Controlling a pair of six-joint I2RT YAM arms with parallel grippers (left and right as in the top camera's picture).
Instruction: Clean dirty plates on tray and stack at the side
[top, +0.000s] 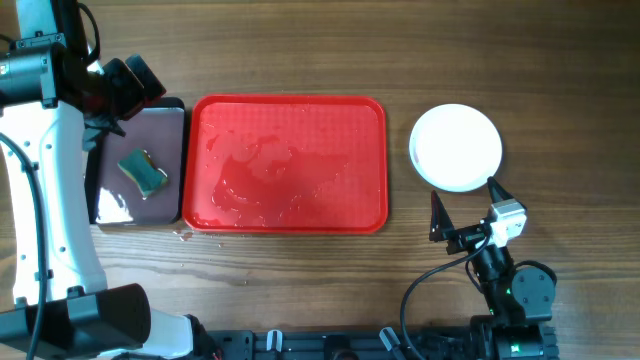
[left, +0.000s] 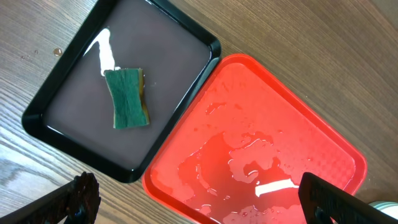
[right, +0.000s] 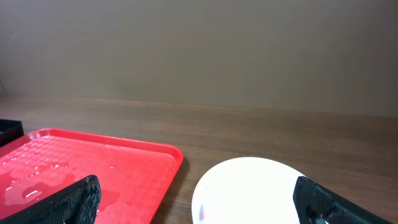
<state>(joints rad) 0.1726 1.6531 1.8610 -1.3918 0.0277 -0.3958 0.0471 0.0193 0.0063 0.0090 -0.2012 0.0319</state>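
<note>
- The red tray (top: 287, 165) lies in the middle of the wooden tabletop (top: 300, 290). It is wet, with little puddles of water on it.
- The plates (top: 456, 147) sit in a pile on the tabletop, just beside the tray on the right arm's side. The top one is white. A pale blue-green edge peeks out under it.
- The right tool (right: 196, 179) is spread wide near the pile. It holds nothing.
- The left tool (left: 196, 186) is spread wide too. It hangs above the spot where the red tray meets the black tray (left: 168, 68). It holds nothing.
- A green sponge (left: 127, 98) lies in the black tray.
</note>
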